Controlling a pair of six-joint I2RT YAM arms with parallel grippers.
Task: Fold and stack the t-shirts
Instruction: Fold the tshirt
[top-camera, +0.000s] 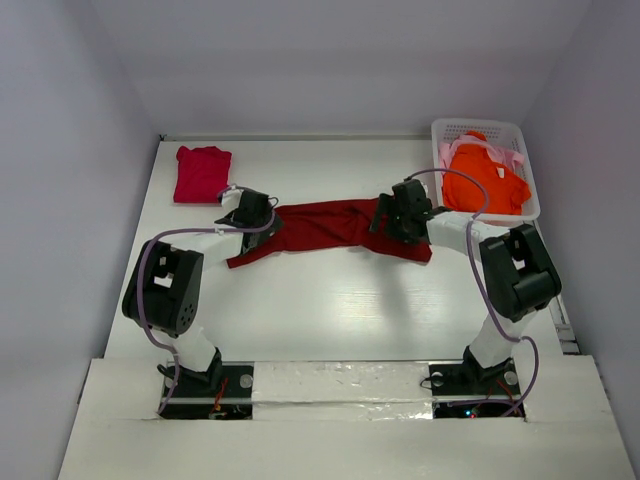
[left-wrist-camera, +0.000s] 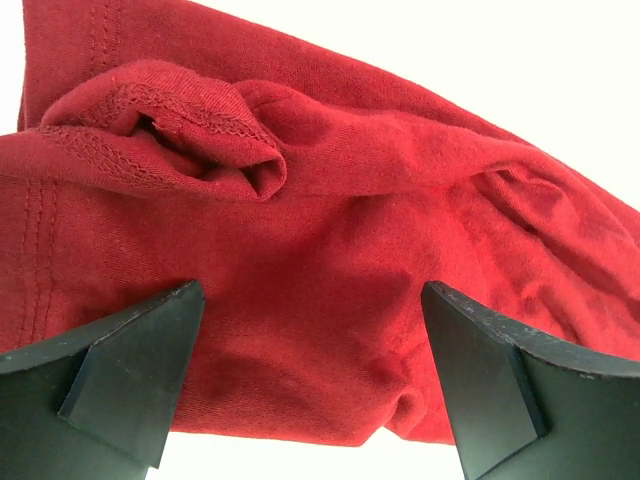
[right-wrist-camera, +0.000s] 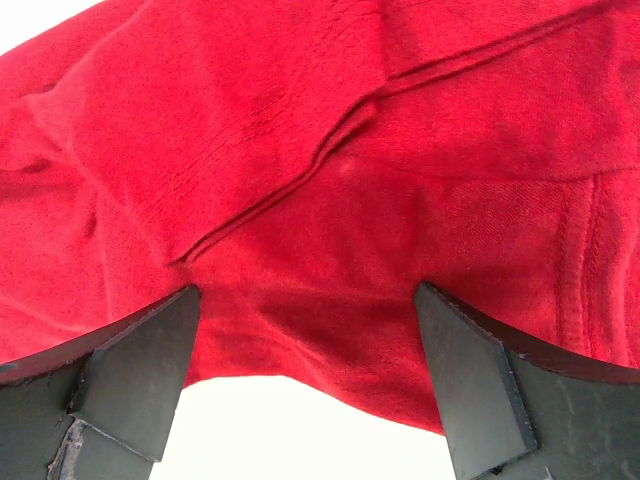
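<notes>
The dark red shirt (top-camera: 330, 228) lay stretched in a long rumpled band across the middle of the table (top-camera: 330, 320), running left to right, with a narrow tail trailing toward the near left; the left gripper (top-camera: 252, 212) stood over its left end and the right gripper (top-camera: 402, 212) over its right end. Both sets of jaws were spread wide; through each wrist camera the red cloth showed across the gap between the fingers, bunched in folds on the left, flatter with stitched seams on the right; neither pair pinched it. The crimson shirt (top-camera: 201, 173) sat folded at the far left corner, well apart from the red one; at the far right the basket (top-camera: 522, 135) held the orange shirt (top-camera: 487, 182), with the pale pink shirt (top-camera: 512, 157) peeping out beside it.
</notes>
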